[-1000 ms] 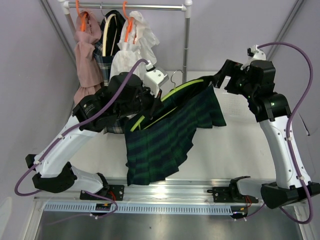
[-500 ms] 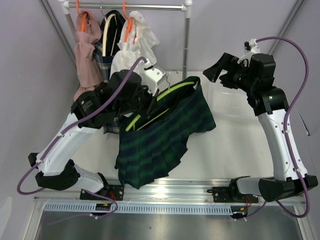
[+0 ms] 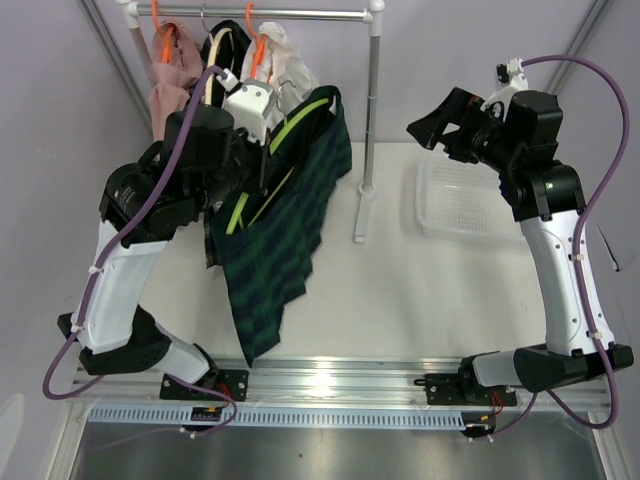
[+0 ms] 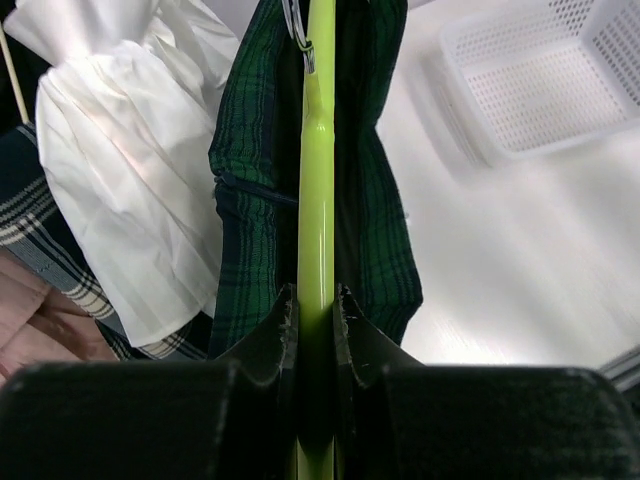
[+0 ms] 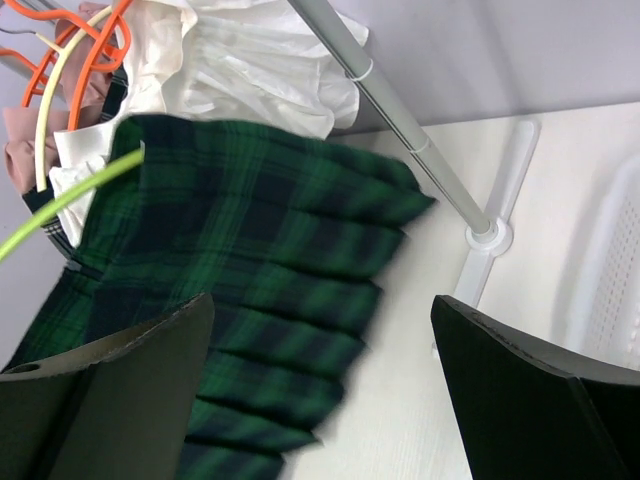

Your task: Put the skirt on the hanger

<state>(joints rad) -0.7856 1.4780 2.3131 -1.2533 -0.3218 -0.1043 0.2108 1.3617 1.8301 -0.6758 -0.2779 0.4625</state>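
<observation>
Nearest the arm bases and well in front of the clothes rail (image 3: 270,14), the hem of the dark green tartan skirt (image 3: 270,250) is hanging low over the worktop (image 3: 420,300). From above it is hard to tell whether the cloth is brushing the surface. Closer to the rail, the skirt is draping in pleats from a lime-green hanger (image 3: 285,145). In the left wrist view its waist is lying on both sides of the bar.

The left tool (image 4: 315,305) is clamping that bar, its two fingers nearly together with the green rod pinched between them. It is holding the hanger tilted, with one end rising toward the rail and the other dropping away from it. The hanger's metal hook (image 4: 299,30) is showing partway along the bar, just in front of the clothes on the rail.

The right tool (image 3: 430,122) is hovering in the air to the right of the rail's upright post (image 3: 372,100). Its fingers are spread wide with nothing between them, and they are pointing toward the rail. To the right of the post's foot, a white perforated basket (image 3: 465,205) is sitting on the worktop.

Farthest back, on the rail itself, a pink garment (image 3: 165,70), a plaid piece (image 3: 225,60) and a white garment (image 3: 285,60) are hanging. Orange hangers (image 3: 258,55) are showing among them, just behind the skirt's raised end.
</observation>
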